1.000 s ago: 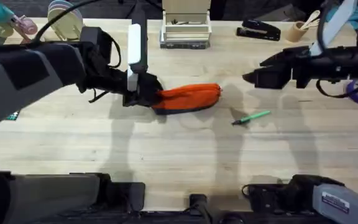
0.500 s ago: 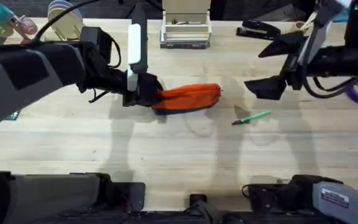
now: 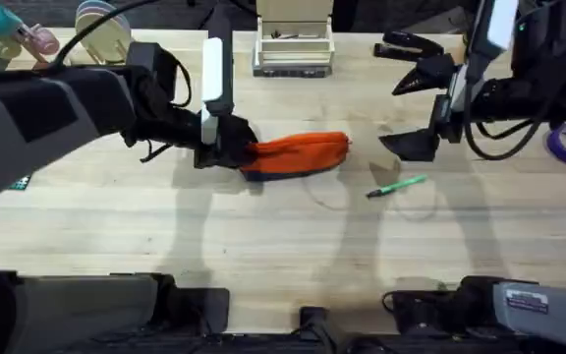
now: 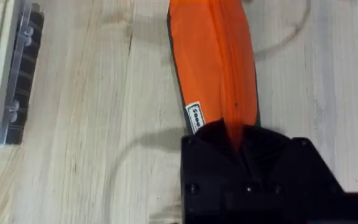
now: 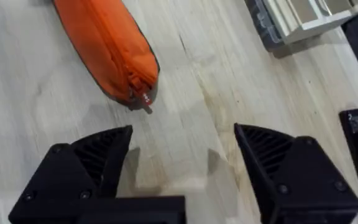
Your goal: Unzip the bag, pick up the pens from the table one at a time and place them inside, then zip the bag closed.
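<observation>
Orange fabric marks the bag (image 3: 298,154), which lies flat near the centre of the table (image 3: 263,256), its long axis running from 9 to 3 o'clock, zipper along the top still closed in the wrist views. The left gripper (image 3: 226,147) pinches the bag's 9 o'clock end; in the left wrist view the black fingers (image 4: 253,155) close over the orange tip (image 4: 219,62). The right gripper (image 3: 423,108) hangs spread wide and holds nothing, at about 2 o'clock from the bag and apart from it; its wrist view shows the bag's zipper-pull end (image 5: 114,53) beyond the two parted fingers (image 5: 98,155). One green pen (image 3: 398,185) lies on the table at 4 o'clock from the bag, below the right gripper. A white organiser (image 3: 293,44) stands at 12 o'clock and a black stapler (image 3: 408,45) at 1 o'clock.
</observation>
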You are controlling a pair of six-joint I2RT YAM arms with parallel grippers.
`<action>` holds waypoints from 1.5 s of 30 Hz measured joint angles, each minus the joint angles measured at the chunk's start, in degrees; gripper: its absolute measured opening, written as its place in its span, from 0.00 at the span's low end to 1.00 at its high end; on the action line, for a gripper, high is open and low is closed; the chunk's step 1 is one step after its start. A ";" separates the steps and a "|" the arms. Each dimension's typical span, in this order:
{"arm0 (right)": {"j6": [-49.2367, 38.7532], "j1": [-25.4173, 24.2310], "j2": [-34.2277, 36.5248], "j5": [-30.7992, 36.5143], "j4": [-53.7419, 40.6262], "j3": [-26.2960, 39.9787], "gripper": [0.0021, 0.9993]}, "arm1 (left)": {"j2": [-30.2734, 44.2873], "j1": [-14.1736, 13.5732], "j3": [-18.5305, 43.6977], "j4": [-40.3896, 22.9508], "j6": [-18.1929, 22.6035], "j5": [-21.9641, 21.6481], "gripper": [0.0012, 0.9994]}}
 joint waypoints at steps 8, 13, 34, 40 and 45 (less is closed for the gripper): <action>-4.65 2.26 0.28 -0.17 0.09 0.00 1.00 | 0.00 0.00 -0.01 0.00 0.00 0.00 0.04; -6.18 5.03 0.28 -0.17 0.09 0.00 1.00 | 0.00 0.00 0.00 0.00 0.00 0.00 0.04; -6.97 11.29 10.01 -0.20 3.89 0.07 1.00 | 0.00 0.00 0.00 -0.01 0.00 0.00 0.04; -7.16 12.82 11.10 -0.19 5.57 0.07 0.80 | 0.00 0.00 0.00 0.00 0.00 0.00 0.04; -7.19 12.83 11.21 -0.20 5.75 0.07 0.55 | 0.00 0.00 0.00 0.02 0.00 0.00 0.04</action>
